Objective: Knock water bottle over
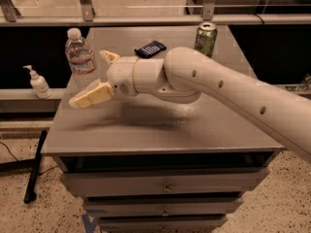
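The water bottle (79, 57), clear ribbed plastic with a white cap and a label band, stands upright at the far left of the grey cabinet top (194, 125). My gripper (88, 77) is open at the end of the white arm, right next to the bottle. One yellowish finger (91, 94) lies in front of the bottle's base. The other finger (108, 57) is just right of the bottle. I cannot tell whether either finger touches it.
A green soda can (206, 38) stands at the back right and a dark blue packet (150, 48) lies at the back middle. A small white pump bottle (38, 82) sits on a ledge left of the cabinet. Drawers are below the top.
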Robot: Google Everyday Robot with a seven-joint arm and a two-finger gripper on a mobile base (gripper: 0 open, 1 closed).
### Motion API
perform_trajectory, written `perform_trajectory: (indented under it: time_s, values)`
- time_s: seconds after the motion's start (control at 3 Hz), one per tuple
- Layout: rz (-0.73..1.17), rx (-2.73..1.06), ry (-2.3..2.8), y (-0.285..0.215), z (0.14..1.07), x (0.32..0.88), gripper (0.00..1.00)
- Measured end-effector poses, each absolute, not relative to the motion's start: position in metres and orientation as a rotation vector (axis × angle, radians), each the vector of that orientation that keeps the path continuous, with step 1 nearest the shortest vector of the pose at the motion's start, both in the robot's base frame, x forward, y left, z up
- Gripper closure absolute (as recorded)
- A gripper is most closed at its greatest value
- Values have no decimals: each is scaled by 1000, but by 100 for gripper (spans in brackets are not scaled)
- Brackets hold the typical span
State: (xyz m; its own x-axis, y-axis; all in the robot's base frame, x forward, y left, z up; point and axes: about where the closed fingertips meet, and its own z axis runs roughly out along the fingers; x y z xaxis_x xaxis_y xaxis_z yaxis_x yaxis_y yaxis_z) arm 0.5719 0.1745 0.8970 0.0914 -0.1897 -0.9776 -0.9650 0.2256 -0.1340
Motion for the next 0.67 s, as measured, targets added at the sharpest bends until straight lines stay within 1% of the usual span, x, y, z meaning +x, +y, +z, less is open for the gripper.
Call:
perform_trajectory:
  time_s: [0.33, 0.67]
  values:
    - [905, -1155, 1326, 196, 890, 578, 18]
    - [928, -1126, 1309, 205, 886, 580, 41]
